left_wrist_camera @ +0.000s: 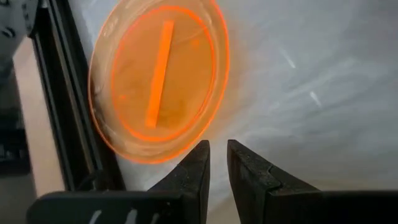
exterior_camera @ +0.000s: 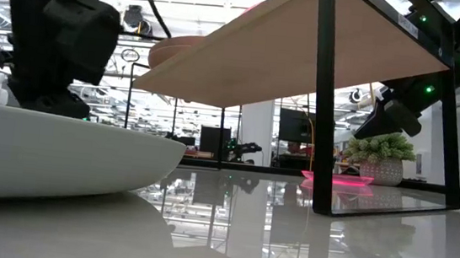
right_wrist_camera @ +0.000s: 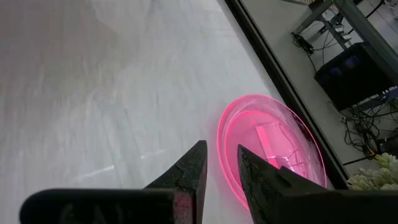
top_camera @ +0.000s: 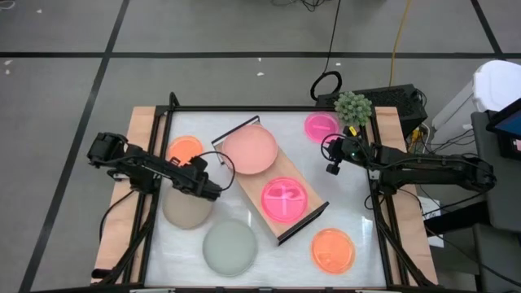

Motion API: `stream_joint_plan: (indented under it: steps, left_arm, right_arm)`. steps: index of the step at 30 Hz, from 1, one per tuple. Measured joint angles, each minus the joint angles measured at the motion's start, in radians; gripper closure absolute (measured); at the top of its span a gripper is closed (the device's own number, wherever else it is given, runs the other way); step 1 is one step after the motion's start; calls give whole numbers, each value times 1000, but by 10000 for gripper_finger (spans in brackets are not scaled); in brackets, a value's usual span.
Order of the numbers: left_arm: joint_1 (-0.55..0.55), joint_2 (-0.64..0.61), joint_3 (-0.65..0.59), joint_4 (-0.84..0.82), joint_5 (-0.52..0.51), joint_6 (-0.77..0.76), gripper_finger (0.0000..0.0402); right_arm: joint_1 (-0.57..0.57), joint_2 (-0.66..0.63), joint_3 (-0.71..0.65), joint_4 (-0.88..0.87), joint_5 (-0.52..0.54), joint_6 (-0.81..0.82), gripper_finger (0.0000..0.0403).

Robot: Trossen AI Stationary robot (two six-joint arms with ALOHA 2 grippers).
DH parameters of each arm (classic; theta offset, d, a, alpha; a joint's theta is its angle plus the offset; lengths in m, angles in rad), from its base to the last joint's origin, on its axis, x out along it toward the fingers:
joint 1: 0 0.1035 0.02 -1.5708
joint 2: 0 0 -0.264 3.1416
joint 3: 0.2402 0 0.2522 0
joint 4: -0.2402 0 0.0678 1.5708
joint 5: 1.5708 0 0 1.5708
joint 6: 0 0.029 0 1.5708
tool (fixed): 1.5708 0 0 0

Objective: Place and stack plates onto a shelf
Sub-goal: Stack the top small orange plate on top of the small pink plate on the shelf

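Seven plates are seen from above, two of them on the shelf [top_camera: 269,181], a light-wood board with black frame ends set diagonally across the white table [top_camera: 358,224].

Nearest the front edge, a pale grey-green plate [top_camera: 229,247] and an orange divided plate [top_camera: 333,249] are laid on the tabletop, well apart, with the near end of the shelf between them. Just behind the grey-green one, a beige plate [top_camera: 186,208] is partly covered by the left arm; in the low view the grey-green one's pale rim [exterior_camera: 50,152] fills the near left.

On the shelf, a hot-pink divided plate [top_camera: 285,198] is placed at the nearer end and a dusty-pink plate [top_camera: 250,149] at the farther end, side by side and not stacked.

The left gripper [top_camera: 213,192] is held over the far edge of the beige plate, beside the shelf. Its fingers [left_wrist_camera: 196,168] are seen in the left wrist view with only a thin slit between them and nothing held. Beyond them a second orange divided plate [left_wrist_camera: 158,78] is seen near the table's black frame.

Farther back on the right, the right gripper [top_camera: 331,151] is poised just beside a small hot-pink divided plate [top_camera: 321,126] near the far edge. Its fingers [right_wrist_camera: 186,171] are likewise drawn nearly together and empty, with the pink plate [right_wrist_camera: 270,146] lying just past the tips.

A small potted plant [top_camera: 353,107] is stood at the far right corner.
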Motion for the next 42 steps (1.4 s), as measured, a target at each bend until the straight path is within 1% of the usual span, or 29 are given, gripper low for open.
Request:
stream_joint_plan:
  steps: [3, 14, 17, 23, 27, 30, 36, 42]
  left_arm:
    - [19, 0, 2, 58, 0, 29, 338]
    - [106, 0, 3, 187, -4, 143, 335]
    - [116, 5, -6, 206, -15, 145, 312]
    - [115, 5, -14, 202, -45, 134, 234]
    - [115, 5, -18, 214, -79, 139, 199]
    - [115, 5, -44, 223, -79, 128, 192]
    - [115, 5, -100, 222, -81, 68, 190]
    - [115, 3, -148, 264, -108, 80, 190]
  right_arm:
    - [0, 0, 0, 0, 0, 0, 328]
    - [0, 0, 1, 21, 1, -7, 328]
    - [0, 0, 1, 21, 1, -6, 328]
    - [0, 0, 1, 21, 1, -8, 328]
    - [0, 0, 1, 21, 1, -11, 328]
    - [0, 0, 1, 21, 1, -11, 328]
    - [0, 0, 1, 21, 1, -11, 328]
    - [0, 0, 1, 21, 1, -11, 328]
